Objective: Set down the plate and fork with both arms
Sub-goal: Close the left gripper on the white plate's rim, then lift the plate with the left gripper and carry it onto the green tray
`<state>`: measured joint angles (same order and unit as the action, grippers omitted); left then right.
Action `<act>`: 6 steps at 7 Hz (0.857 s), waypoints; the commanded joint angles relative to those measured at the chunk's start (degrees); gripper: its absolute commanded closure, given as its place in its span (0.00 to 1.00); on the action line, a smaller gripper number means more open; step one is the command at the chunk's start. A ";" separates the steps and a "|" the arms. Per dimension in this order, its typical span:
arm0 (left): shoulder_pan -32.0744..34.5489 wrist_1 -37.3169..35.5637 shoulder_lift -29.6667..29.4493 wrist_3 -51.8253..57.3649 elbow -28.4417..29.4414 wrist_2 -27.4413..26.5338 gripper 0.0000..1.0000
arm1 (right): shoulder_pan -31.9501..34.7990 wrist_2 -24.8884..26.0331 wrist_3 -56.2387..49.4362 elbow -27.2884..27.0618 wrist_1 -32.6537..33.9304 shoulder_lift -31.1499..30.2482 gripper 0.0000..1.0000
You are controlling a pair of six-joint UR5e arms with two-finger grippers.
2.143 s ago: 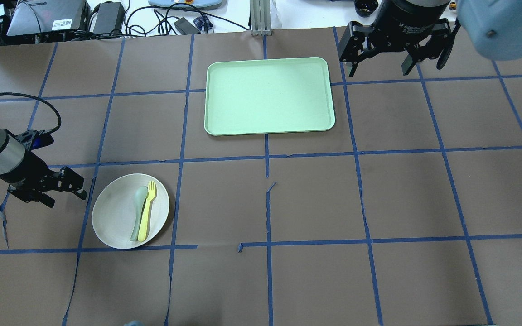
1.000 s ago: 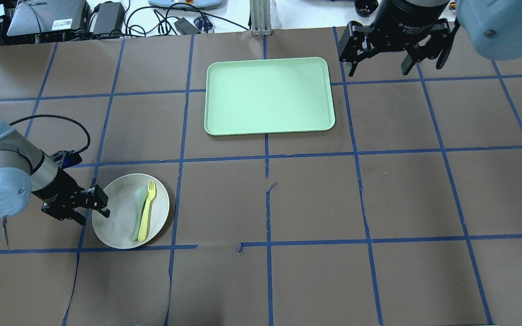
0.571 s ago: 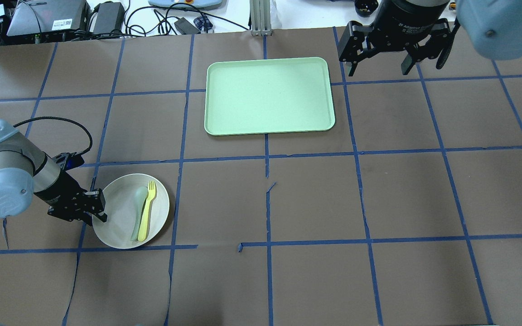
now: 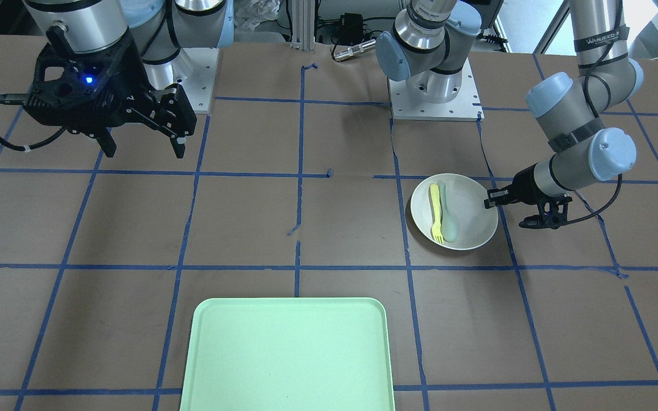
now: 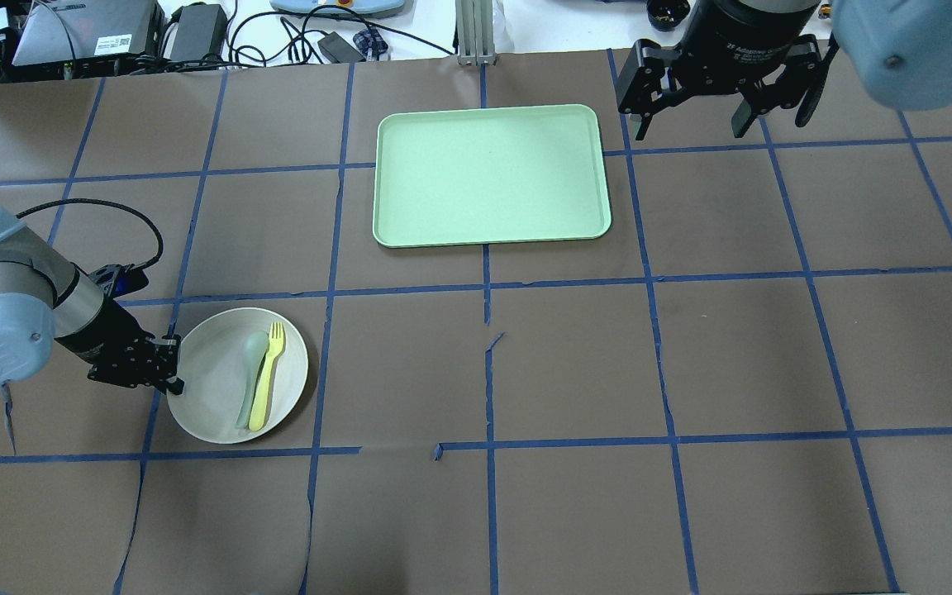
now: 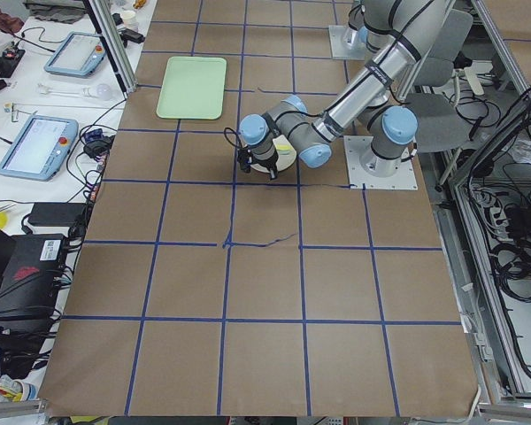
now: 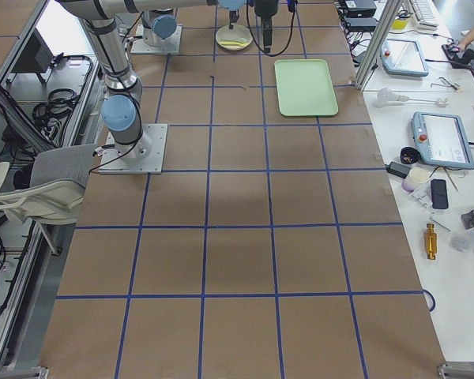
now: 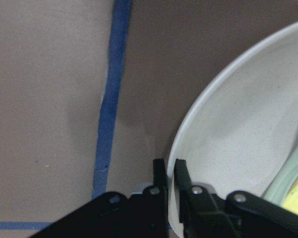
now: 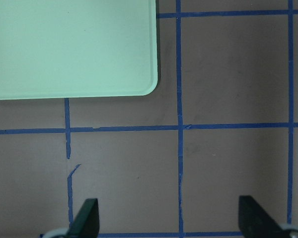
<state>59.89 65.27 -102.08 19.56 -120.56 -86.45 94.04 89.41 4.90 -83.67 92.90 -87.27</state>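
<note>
Off-white matte round plate (image 5: 205,395) at the brown desk's (image 5: 575,364) left side, rim pinched by the left pincer (image 5: 172,365); slim yellow plastic fork (image 5: 265,382) lies on it, tines toward the pale green rectangular tray (image 5: 492,173); right pincer (image 5: 691,130) hangs spread, well apart.

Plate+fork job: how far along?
Done: left pincer is clamped on the plate rim. In hand: the plate only, with fork and spoon lying on it. Left: neither plate nor fork is on the tray; right pincer hangs open beside it, holding nothing.
</note>
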 commanded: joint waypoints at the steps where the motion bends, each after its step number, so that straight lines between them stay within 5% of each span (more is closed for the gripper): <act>1: 0.31 5.11 -0.92 -0.57 5.22 3.82 1.00 | 0.00 0.06 0.03 0.09 -0.09 0.00 0.00; 6: 4.35 7.76 -3.21 -2.06 15.86 8.19 1.00 | 0.00 -0.02 -0.06 0.09 -0.09 0.00 0.00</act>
<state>63.59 72.76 -104.53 18.37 -107.09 -81.03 94.04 89.43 4.84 -83.58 92.82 -87.28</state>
